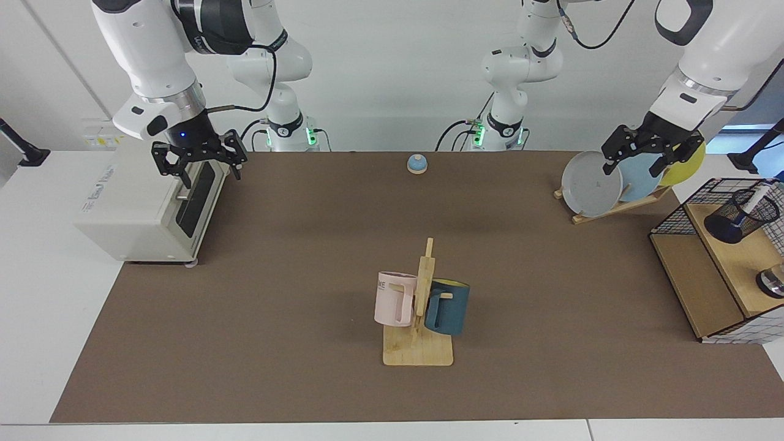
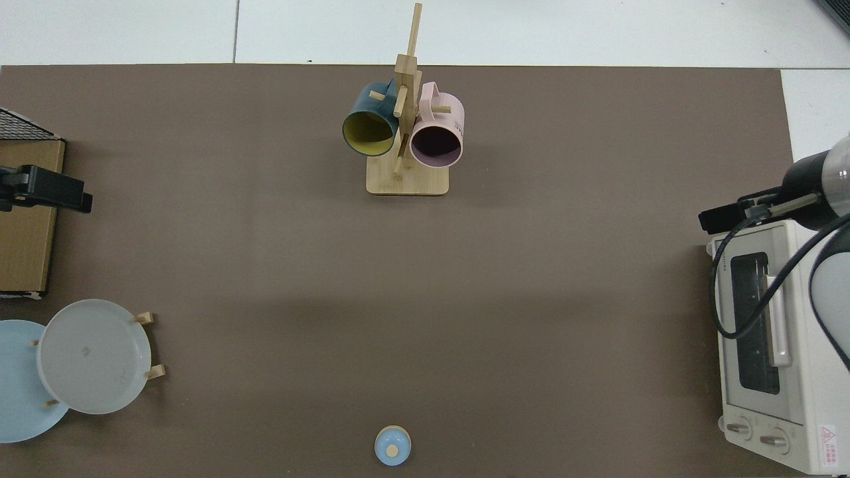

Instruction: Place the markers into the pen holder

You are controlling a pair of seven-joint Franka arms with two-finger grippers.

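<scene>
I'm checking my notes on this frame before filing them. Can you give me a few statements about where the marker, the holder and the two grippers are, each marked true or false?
1. The marker stands in the pen holder. True.
2. The pen holder sits on the brown mat beside the mug rack. False: it sits on the wooden shelf inside the wire basket at the table's edge.
3. The left gripper grips the marker. False: it is open and empty, in front of the plates on their rack.
4. The right gripper is open above the toaster oven. True.
5. Both mugs hang on the wooden rack. True.
</scene>
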